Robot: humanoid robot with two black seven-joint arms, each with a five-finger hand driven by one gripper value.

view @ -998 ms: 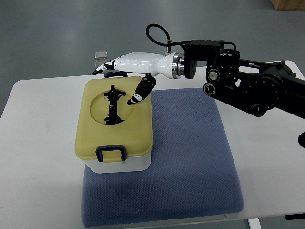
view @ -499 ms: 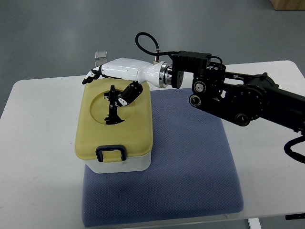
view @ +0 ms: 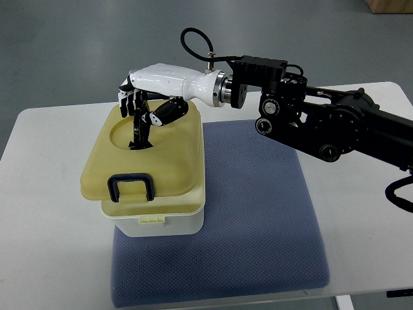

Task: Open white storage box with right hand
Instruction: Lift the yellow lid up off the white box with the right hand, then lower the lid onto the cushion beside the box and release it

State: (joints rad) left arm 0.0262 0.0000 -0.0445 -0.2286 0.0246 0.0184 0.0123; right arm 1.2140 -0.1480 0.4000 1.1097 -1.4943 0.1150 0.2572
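Note:
A white storage box [view: 158, 220] stands on the left part of a blue mat [view: 258, 219]. Its yellow lid [view: 139, 165], with a dark blue front latch [view: 131, 188], is lifted off the box and tilted, its near-left side raised. My right hand [view: 143, 106], white with black fingers, comes in from the right on a black arm [view: 329, 123]. Its fingers are curled around the black handle [view: 139, 132] in the lid's round recess and hold the lid up. The left hand does not show.
The white table [view: 51, 213] carries the mat and box. A small clear object [view: 136, 74] lies on the grey floor beyond the table's far edge. The mat's right half is bare.
My right hand moved left over the lid, closed on the handle and raised the lid, which now sits tilted above the box rim.

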